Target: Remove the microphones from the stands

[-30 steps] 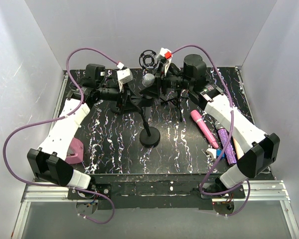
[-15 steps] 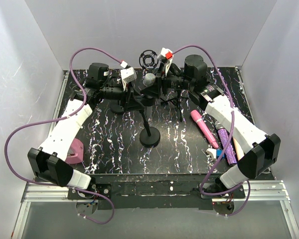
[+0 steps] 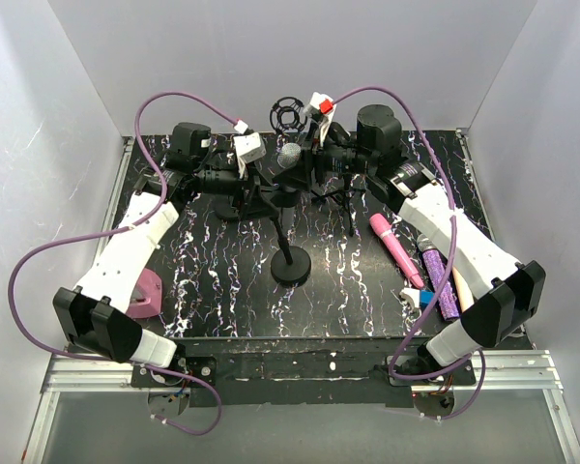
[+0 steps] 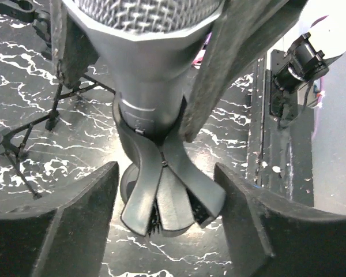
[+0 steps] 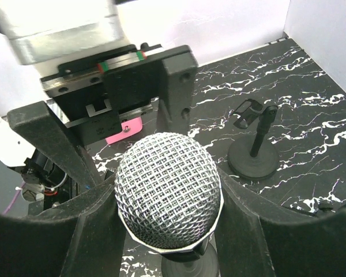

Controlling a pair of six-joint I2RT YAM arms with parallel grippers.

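Observation:
The microphone (image 3: 288,154), silver mesh head on a grey body (image 4: 150,86), sits in the stand's dark clip (image 4: 161,193) above the round base (image 3: 291,265). My right gripper (image 5: 168,199) is shut on the mesh head (image 5: 167,190), a finger pressed to each side. It reaches in from the right in the top view (image 3: 302,161). My left gripper (image 4: 166,173) stands open around the clip's lever ends, below the head. There is a gap on the left side, and the right finger (image 4: 248,219) is close to the clip. From above, the left gripper (image 3: 268,193) is left of the stand.
A second small stand (image 5: 254,156) and thin tripod legs (image 4: 23,133) stand on the black marbled table (image 3: 213,261). A shock mount (image 3: 287,114) is at the back. A pink microphone (image 3: 394,246) and a purple one (image 3: 443,285) lie at the right, a pink object (image 3: 145,295) at the left.
My left gripper has moved only slightly right, at the stand's clip; its jaws narrowed and then widened a little. The right gripper has stayed on the microphone head.

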